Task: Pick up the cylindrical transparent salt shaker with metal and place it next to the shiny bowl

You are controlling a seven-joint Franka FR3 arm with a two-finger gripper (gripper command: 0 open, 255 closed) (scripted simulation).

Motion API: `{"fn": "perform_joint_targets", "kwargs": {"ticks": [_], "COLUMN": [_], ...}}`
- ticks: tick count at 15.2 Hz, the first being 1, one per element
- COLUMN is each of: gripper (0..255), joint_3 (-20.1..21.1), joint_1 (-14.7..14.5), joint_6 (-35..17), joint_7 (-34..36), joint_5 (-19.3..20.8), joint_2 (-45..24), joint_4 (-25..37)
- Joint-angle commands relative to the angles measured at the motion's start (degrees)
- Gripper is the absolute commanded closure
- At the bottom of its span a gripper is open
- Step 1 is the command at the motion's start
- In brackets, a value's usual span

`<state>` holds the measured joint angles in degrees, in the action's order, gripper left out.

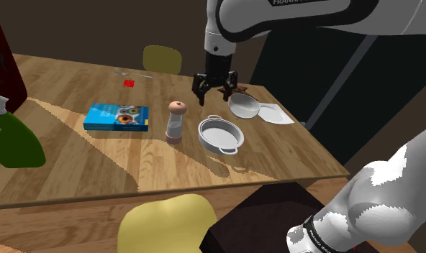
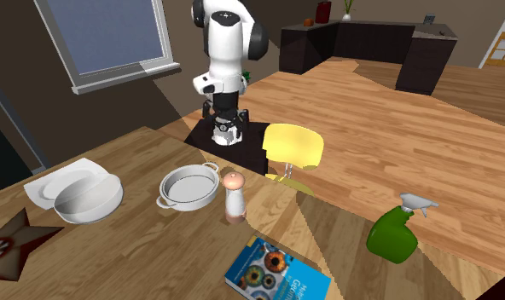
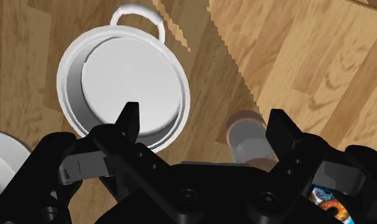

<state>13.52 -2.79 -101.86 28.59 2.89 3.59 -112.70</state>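
My claw [image 1: 215, 92] hung in the air over the wooden table [image 1: 75, 165]. Its two black fingers [image 3: 130, 118] stood wide apart, and they held nothing.

The salt shaker [image 1: 175, 121] stood upright on the table, lower than my claw and off to one side of it. In the wrist view it [image 3: 248, 137] showed far down below, close by one of my fingers (but not touching it). It had a see-through body and a pinkish-brown top.

Under my claw, toward my other finger, sat a pale pan with two small handles [image 3: 127, 83]. The shaker was just beside that pan. On the other side of my claw from the shaker sat a round bowl [image 1: 243, 106], and it rested on the table beside a white square dish.

Past the shaker, further from my claw, a blue book [image 1: 116, 117] lay flat on the table. Well apart from my claw, near the table's far end, a green spray bottle [image 1: 14, 140] stood. A yellow chair [image 1: 165, 223] was pushed up to the table's edge.
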Motion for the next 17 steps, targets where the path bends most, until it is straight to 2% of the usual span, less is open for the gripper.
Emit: {"fn": "perform_joint_targets", "kwargs": {"ticks": [1, 9, 10, 17], "gripper": [0, 0, 0, 0], "joint_3": [0.69, 1.03, 0.96, 0.71], "joint_1": [-0.40, -3.89, -4.12, -3.68], "joint_6": [-0.35, 2.52, 2.77, -3.02], "joint_7": [2.52, 10.28, 10.52, 10.78], "joint_5": [1.20, 5.80, 5.97, 6.18], "joint_2": [-5.56, -25.66, -26.56, -26.60], "joint_4": [4.74, 25.97, 27.06, 21.31]}}
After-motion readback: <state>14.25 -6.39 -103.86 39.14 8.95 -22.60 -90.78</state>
